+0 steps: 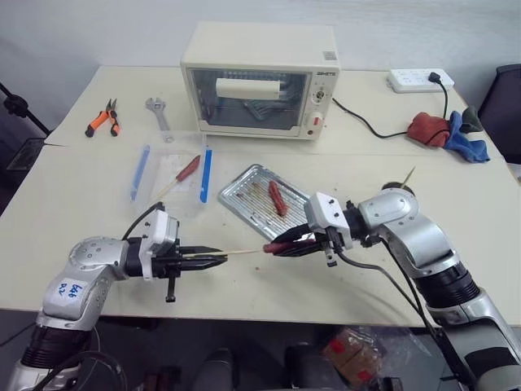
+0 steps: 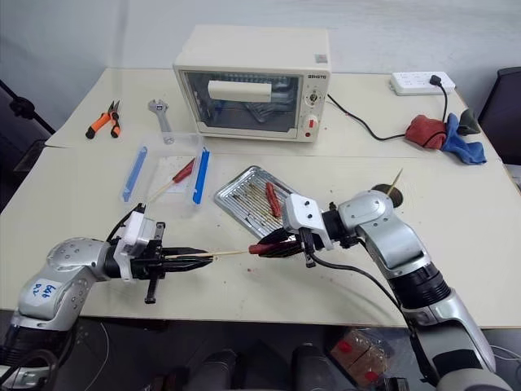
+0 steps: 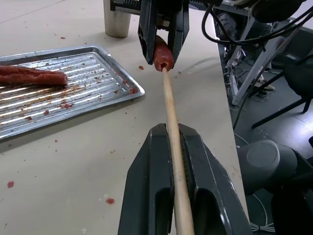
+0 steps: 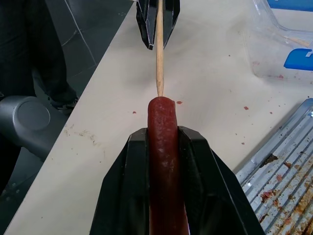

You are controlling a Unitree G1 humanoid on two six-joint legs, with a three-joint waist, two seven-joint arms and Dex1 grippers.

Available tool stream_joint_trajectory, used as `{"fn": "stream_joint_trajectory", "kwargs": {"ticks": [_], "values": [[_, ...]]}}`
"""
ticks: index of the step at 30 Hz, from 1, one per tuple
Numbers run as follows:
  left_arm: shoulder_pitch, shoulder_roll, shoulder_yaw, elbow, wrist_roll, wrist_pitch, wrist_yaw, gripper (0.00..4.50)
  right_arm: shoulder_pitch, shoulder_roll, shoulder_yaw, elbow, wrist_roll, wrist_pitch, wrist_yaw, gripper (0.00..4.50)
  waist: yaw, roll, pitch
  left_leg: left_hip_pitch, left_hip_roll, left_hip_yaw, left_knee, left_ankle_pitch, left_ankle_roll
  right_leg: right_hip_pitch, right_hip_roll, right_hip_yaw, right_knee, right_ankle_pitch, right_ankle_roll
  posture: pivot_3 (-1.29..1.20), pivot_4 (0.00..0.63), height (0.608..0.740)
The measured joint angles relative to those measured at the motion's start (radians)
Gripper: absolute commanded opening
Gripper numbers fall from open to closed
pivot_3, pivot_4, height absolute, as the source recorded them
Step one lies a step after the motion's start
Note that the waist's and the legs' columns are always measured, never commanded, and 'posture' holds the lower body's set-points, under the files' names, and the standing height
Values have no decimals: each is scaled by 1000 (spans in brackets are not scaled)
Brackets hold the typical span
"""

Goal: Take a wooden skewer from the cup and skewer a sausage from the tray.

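Near the front edge of the desk [image 1: 73, 199] the two grippers face each other, tip to tip. The left gripper [image 1: 213, 260] has its black fingers clamped together on the wooden skewer [image 1: 244, 252], which runs level toward the right gripper [image 1: 286, 245]. That gripper's fingers are closed on a sausage [image 4: 164, 161], glossy and reddish-brown, lying lengthwise between them with its rounded end sticking out. The skewer's pointed tip meets the middle of that end; in the left wrist view it looks just entered, though how deep it goes cannot be told. Both are held above the desk, just in front of the tray [image 1: 244, 208], which sits at an angle near the middle of the desk. A second sausage [image 1: 278, 198] lies on the tray's ribbed floor among crumbs. The metal cup [image 3: 117, 19] stands beyond the tray, toward the desk's right side, behind the right arm. Left of the tray is a clear plastic box [image 1: 167, 167] with blue clips, holding a sausage on a wooden skewer. A cream toaster oven [image 1: 259, 79] stands at the back edge, with orange-handled pliers [image 1: 104, 119] and a wrench [image 1: 159, 114] to its left, and a power strip [image 1: 419, 79] and red and blue cloths [image 1: 448, 134] toward the back right corner.
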Motion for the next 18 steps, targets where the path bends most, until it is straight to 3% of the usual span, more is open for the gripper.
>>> {"fn": "stream_joint_trajectory", "kwargs": {"ticks": [18], "values": [[-34,-32,-48,4,35,-10,24,0,-5,13,10,-5,-4,13,0,821,0,0,0,0,0,0,2,0,0,0,0,0,0,0,0,0,150,740]]}}
